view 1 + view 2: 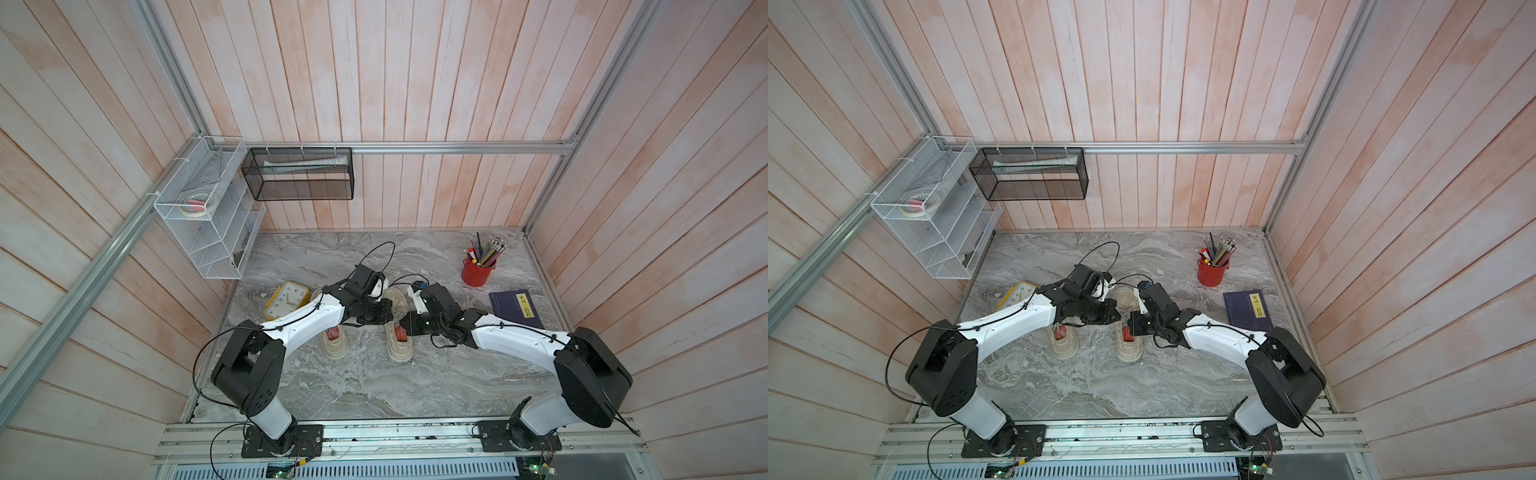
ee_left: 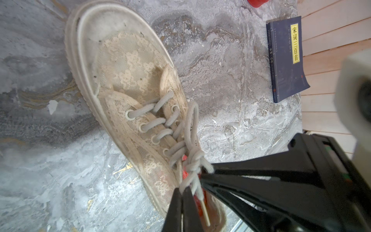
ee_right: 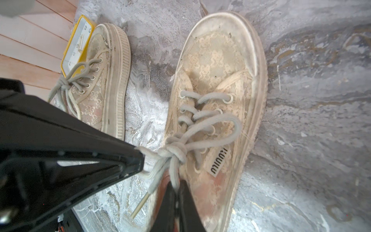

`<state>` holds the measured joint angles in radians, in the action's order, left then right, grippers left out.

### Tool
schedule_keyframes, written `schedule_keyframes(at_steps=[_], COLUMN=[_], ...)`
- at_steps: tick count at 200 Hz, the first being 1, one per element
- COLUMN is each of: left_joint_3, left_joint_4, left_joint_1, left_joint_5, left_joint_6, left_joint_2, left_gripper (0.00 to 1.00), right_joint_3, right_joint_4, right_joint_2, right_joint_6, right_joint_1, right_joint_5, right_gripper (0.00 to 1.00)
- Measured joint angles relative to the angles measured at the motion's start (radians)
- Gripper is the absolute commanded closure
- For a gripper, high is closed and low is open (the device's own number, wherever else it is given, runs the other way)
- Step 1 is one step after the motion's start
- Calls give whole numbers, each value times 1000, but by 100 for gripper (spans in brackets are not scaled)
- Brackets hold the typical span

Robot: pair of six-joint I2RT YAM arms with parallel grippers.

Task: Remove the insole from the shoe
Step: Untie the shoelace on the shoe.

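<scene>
Two worn beige lace shoes stand side by side on the marble table. Both grippers are over the right-hand shoe (image 1: pixel 400 345) (image 2: pixel 128 76) (image 3: pixel 216 84), at its tied laces. My left gripper (image 2: pixel 182 190) (image 1: pixel 390 314) is shut on a grey lace (image 2: pixel 190 180) just below the knot. From the opposite side my right gripper (image 3: pixel 176 185) (image 1: pixel 406 325) is shut on another strand of the lace (image 3: pixel 172 170). The red insole (image 1: pixel 400 333) (image 2: pixel 185 174) shows in the shoe's opening, mostly hidden by the laces and fingers.
The other shoe (image 1: pixel 333 347) (image 3: pixel 108 80) lies left of it, against a yellow clock (image 1: pixel 287 300). A blue book (image 1: pixel 515 309) and a red cup of pencils (image 1: pixel 476 270) sit at the right. Wire baskets (image 1: pixel 208 208) hang on the left wall.
</scene>
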<state>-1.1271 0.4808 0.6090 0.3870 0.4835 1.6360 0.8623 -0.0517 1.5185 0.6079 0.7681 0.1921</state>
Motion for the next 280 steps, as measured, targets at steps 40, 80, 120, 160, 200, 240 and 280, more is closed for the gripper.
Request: schedule_keyframes(at_steps=[40,80,120,160,200,240,280], left_joint_3=[31,103,189,204,208,227,249], left_joint_4=[-2,-23,-50,-69,-98,-104,-98], left_joint_1=[0,0,0,0,0,0,0], left_joint_5=[-44,-74,-79,-75,-71,-91,-141], left_joint_6=[31,92,153,183,196,215,242], left_joint_2=[-57,-178,-217,-216,-208,-215,-255], left_gripper=[48,46,46,47,48,49,50], right_joint_3=[33,44,89,153,213,272,313], right_joint_4=[-15,-68,-142,-189,-219,-238,-233], right_joint_2=[-14,-70,-117,-164,-174,-174,-167], right_joint_6=[-3,-2,-2,-3,-4,-13,-29], right_joint_1=[0,0,1,2,2,2,2], right_joint_5=[-2,0,0,0,0,5,20], right_gripper=[98,99,100,100,100,100,100])
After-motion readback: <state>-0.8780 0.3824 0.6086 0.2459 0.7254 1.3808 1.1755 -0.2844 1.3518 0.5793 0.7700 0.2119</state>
